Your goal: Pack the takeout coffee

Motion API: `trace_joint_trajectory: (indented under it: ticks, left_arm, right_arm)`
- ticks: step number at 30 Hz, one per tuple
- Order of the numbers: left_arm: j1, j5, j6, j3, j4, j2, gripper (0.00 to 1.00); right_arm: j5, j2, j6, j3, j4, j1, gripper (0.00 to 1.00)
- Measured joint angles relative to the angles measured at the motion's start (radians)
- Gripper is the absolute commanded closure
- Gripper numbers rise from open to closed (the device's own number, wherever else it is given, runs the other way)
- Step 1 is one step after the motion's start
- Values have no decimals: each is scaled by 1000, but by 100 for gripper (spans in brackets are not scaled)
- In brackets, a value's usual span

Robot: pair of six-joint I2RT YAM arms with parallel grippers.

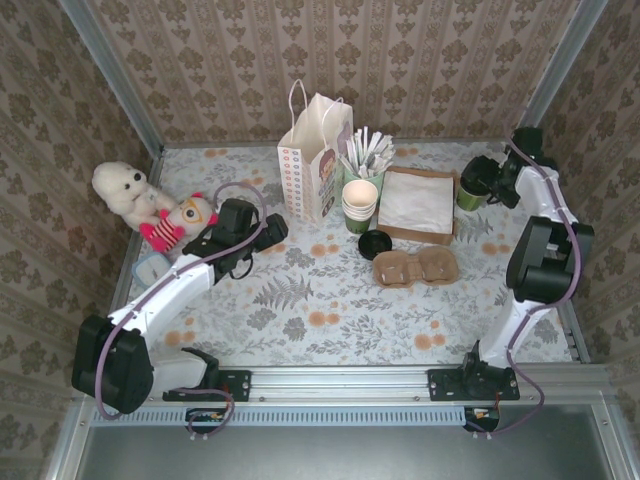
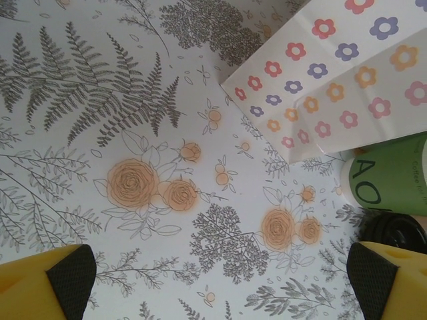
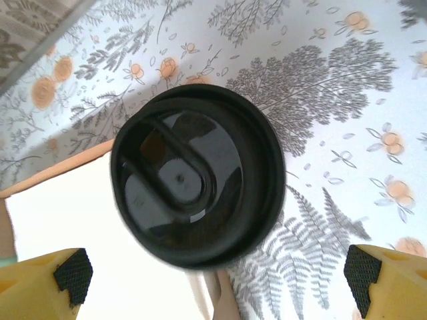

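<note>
The takeout coffee (image 1: pixel 471 194), a green cup with a black lid (image 3: pixel 197 175), stands at 2 o'clock on the flowery table (image 1: pixel 300 300). It is just beside the tray of napkins (image 1: pixel 420 205). The right gripper (image 1: pixel 487 176) is over the cup and looks down on the lid. Its two fingers (image 3: pixel 67 275) are spread wide and touch nothing.

The left gripper (image 1: pixel 268 232) is at 9 o'clock from the table's middle. It is spread wide too, with nothing in it.

The paper bag (image 1: pixel 315 160) stands up at 12 o'clock. A brown cup carrier (image 1: pixel 415 267) lies toward 3 o'clock, with a loose black lid (image 1: pixel 376 243) just beside it.
</note>
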Motion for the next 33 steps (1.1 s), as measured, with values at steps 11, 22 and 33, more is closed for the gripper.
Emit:
trace_joint_trajectory:
  ticks: [11,22,33]
  left_arm:
    - [32,41,-51,134,-9,0,0]
    - [-12,13,-139,413,-89,108,1]
    - [-105,-95,-233,606,-229,220,1]
  right_arm:
    - [109,-350,79,-309,172,177,0]
    - [142,-536,156,-563,473,402,0]
    - [78,-567,108,-639,566,428,0]
